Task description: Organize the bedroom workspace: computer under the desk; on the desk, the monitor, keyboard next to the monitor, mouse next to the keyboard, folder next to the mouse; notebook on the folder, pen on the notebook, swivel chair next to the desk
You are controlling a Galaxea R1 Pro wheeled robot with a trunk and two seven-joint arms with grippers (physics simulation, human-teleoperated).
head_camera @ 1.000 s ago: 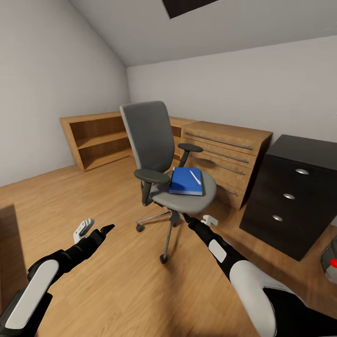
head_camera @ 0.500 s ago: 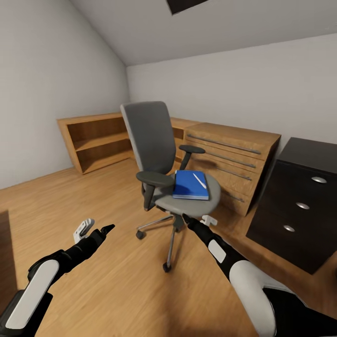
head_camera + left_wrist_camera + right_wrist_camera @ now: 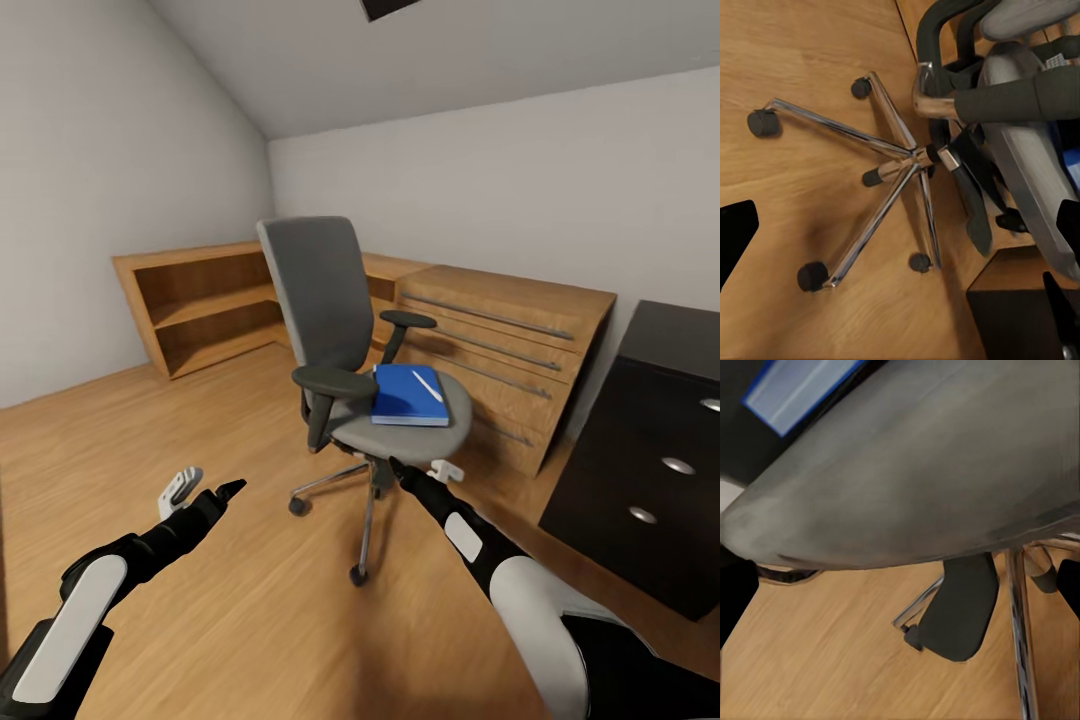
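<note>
Head view: pen (image 3: 427, 385) on folder (image 3: 409, 394), notebook unseen, desk (image 3: 655, 450) cropped; both claws (image 3: 198, 487) (image 3: 422, 467) released.

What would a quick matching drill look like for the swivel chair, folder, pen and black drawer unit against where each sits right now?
Things:
1. swivel chair
2. folder
3. pen
4. black drawer unit

Places:
A. lying on the blue cover
B. flat on the grey seat
C. at the head view's right edge, beside the light-wood drawer chest
D. on the wood floor, just ahead of both grippers

Pairs: 1-D, 2-B, 3-A, 4-C
</note>
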